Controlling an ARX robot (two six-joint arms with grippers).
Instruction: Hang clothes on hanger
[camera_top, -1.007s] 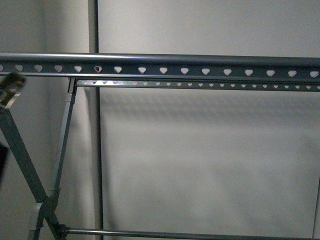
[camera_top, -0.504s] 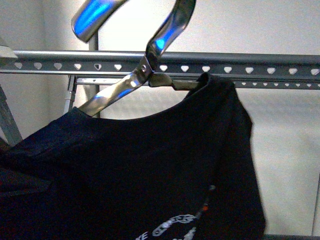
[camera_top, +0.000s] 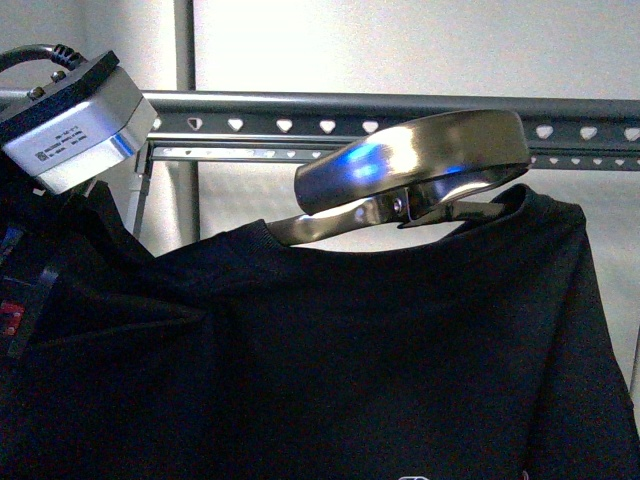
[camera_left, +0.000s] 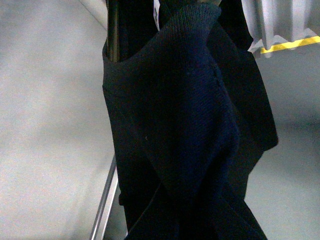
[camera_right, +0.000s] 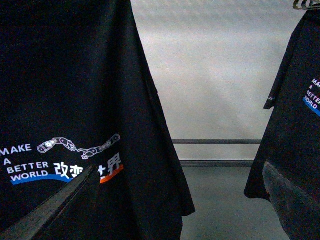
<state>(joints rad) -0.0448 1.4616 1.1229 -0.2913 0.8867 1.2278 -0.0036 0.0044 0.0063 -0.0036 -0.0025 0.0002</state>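
The black T-shirt (camera_top: 380, 330) fills the lower front view and hangs from a shiny metal hook (camera_top: 420, 165) just in front of and below the hanger's grey rail (camera_top: 330, 103) with heart-shaped holes. My left arm's grey wrist housing (camera_top: 75, 120) is at the upper left. My left gripper is shut on the T-shirt, its fingers buried in the dark cloth (camera_left: 185, 125). The right wrist view shows the shirt's white and blue print (camera_right: 62, 162). My right gripper (camera_right: 175, 210) is open and empty, beside the shirt's hem, its fingers (camera_right: 55, 210) spread wide.
A second black printed shirt (camera_right: 300, 110) hangs at the edge of the right wrist view. The rack's low crossbars (camera_right: 215, 142) run in front of a pale wall. A thin metal bar (camera_left: 104, 200) and a grey curtain with a yellow stripe (camera_left: 285, 30) show in the left wrist view.
One second ago only the bare rack showed. The T-shirt on its shiny hook rose into view, then shifted right as the hook tipped flat. My left wrist entered at upper left.
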